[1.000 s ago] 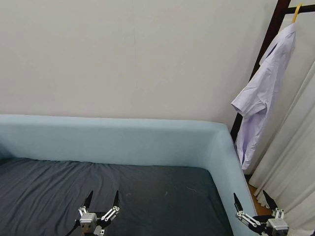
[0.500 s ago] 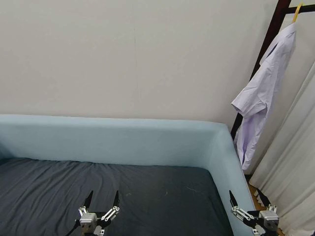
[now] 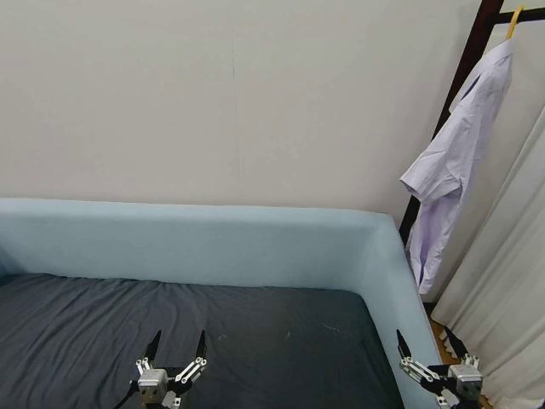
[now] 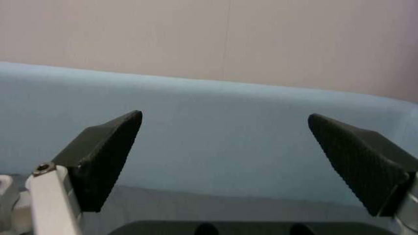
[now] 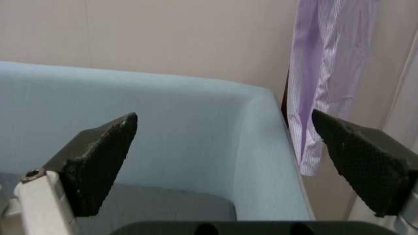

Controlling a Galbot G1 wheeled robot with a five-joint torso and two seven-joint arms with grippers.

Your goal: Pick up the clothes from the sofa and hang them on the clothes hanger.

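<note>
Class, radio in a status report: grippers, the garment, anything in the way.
Left gripper open, high over sofa seat. Right gripper open, by sofa arm. Lilac shirt hung on yellow hanger. Curtain close beside it.

Wall (image 3: 128, 94): plain off-white, spanning the background from the left edge across to the right side of the head view; it is also the upper background in both wrist views.
Seam (image 3: 235, 102): a faint vertical line running down the wall, a little left of centre.
Curtain (image 3: 511, 264): white, hanging in soft vertical folds at the far right, down to the lower corner.
Floor (image 3: 439, 331): a small wood-brown patch just beside the curtain's lower folds.
</note>
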